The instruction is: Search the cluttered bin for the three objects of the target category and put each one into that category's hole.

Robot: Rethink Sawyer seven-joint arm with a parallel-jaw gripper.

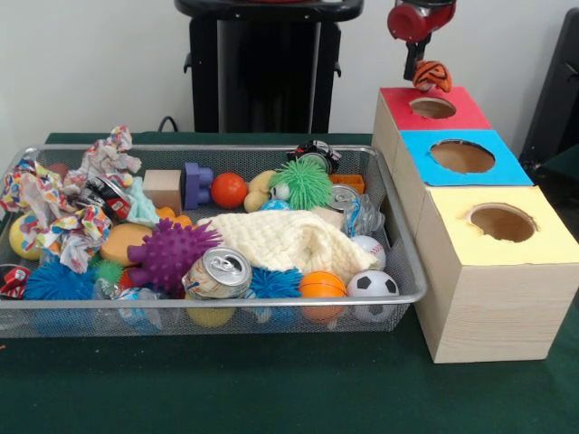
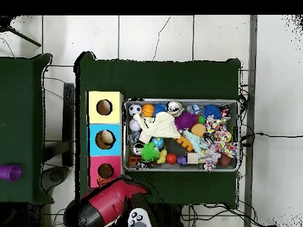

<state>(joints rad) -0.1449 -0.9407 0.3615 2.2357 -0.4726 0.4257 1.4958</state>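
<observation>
Arm: upper right of the front view, gripper clamped on an orange-and-black striped ball, just above the red box hole.
Wire bin: toys, cans, cloth.

Arm cut off at top edge; fingers hidden behind orange striped toy, grip unclear.

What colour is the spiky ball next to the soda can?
The spiky ball beside the soda can is purple, clearest in the front view.

Three holed boxes stand in a row beside the cluttered bin.
</observation>
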